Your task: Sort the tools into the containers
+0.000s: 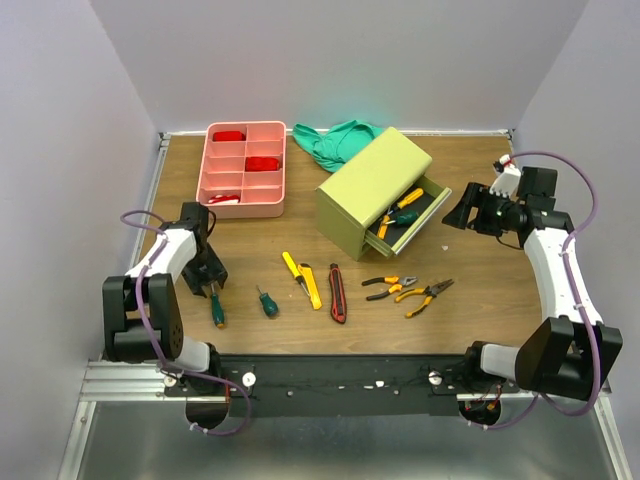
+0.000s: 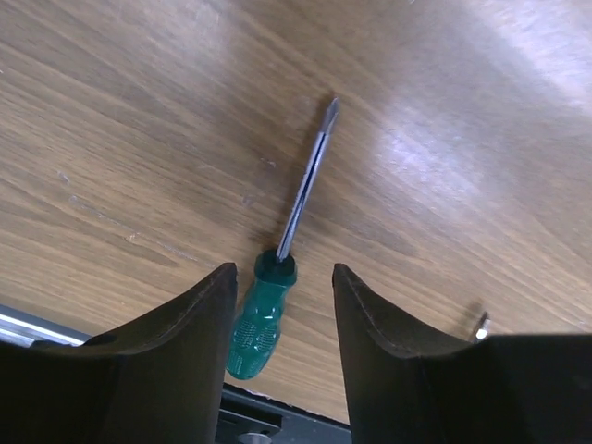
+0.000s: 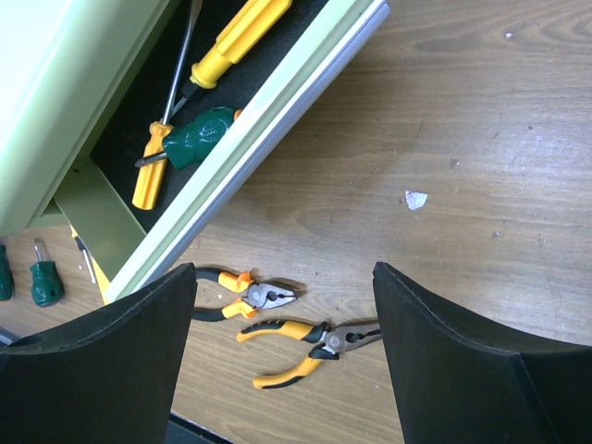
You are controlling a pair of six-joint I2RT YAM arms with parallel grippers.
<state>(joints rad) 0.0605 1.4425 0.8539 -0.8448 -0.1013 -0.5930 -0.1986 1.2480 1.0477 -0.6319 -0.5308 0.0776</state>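
Left hand (image 2: 282, 273): half open and empty, one finger on each side of the green-handled screwdriver (image 2: 261, 319).
Axis: handle toward the near edge of the counter (image 2: 444, 111), shaft pointing away, running across my closing line.
Nearer arm: left. My right hand (image 3: 285, 277) hangs wide open by the olive chest (image 3: 55, 83), well apart.
Neighbours: a stubby green screwdriver (image 1: 267, 302) lies near, apart.
Obstruction: none, I judge.
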